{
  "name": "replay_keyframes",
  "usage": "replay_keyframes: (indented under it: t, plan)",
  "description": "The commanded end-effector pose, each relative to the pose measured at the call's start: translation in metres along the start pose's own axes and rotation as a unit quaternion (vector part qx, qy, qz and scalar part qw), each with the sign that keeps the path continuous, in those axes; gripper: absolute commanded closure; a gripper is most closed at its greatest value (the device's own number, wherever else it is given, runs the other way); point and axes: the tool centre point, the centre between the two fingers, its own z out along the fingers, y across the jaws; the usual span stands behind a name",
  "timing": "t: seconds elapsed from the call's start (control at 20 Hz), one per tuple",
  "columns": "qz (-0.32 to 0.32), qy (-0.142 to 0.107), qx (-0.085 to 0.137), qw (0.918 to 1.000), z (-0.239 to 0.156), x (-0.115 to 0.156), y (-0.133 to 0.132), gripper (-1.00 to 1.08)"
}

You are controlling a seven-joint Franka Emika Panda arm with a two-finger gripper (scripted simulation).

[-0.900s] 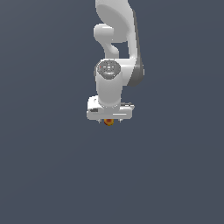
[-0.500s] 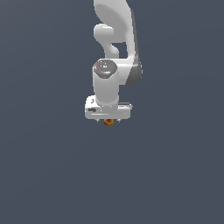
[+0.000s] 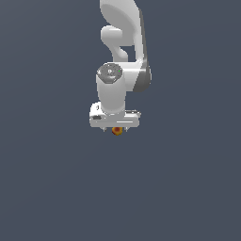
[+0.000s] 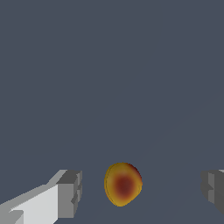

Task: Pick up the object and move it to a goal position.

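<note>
1. One arm [image 3: 123,52], one gripper [image 3: 116,128] and one ball [image 3: 116,131] are all we count in the exterior view. The ball peeks out just beneath the white hand, which covers only a little of its top edge; the grey floor [image 3: 47,188] carries nothing else, and we see no goal marker.

2. Two grey fingertips [image 4: 70,192] show in the wrist view, one on either side of the orange-red ball [image 4: 123,184] with its yellowish rim. The fingers stand wide apart, with clear gaps to the ball on both sides, so they grip nothing.

3. We judge the step in hand to be the approach for the grasp, with the ball lying roughly centred between the fingers. Next, we would close the fingers evenly on the ball, then lift it and carry it to the goal.
</note>
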Motion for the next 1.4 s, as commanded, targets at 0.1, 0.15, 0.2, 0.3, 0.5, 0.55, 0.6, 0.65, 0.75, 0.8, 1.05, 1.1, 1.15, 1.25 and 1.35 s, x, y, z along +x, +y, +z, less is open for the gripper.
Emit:
replay_keyframes:
  t: [0.1,0.15,0.2,0.3,0.5,0.55,0.6,0.65,0.75,0.8,1.05,1.1,1.15,1.25,1.35]
  plan:
    - [0.01,0.0,0.0,1.0,0.002,-0.002,0.0,-0.92]
    - [0.014,0.001,0.0,0.9999,0.003,-0.003,0.0,-0.92]
    - [0.019,0.001,0.0,0.9998,0.004,-0.004,0.0,-0.92]
    - [0.03,0.001,0.0,0.9995,0.006,-0.006,0.0,-0.92]
    - [0.062,0.003,-0.001,0.9981,0.012,-0.012,0.0,-0.92]
    - [0.071,0.003,-0.001,0.9975,0.014,-0.014,0.0,-0.92]
    - [0.081,0.004,-0.001,0.9967,0.016,-0.016,0.0,-0.92]
    - [0.092,0.004,-0.001,0.9957,0.018,-0.018,0.0,-0.92]
    - [0.116,0.005,-0.001,0.9932,0.022,-0.023,0.0,-0.92]
    - [0.129,0.006,-0.001,0.9916,0.024,-0.026,0.0,-0.92]
    - [0.198,0.01,-0.002,0.9801,0.036,-0.041,0.0,-0.92]
    - [0.212,0.01,-0.002,0.9772,0.039,-0.045,0.001,-0.92]
    - [0.226,0.011,-0.002,0.9741,0.041,-0.048,0.001,-0.92]
    - [0.253,0.013,-0.002,0.9675,0.045,-0.054,0.001,-0.92]
    - [0.277,0.014,-0.002,0.9609,0.049,-0.06,0.002,-0.92]
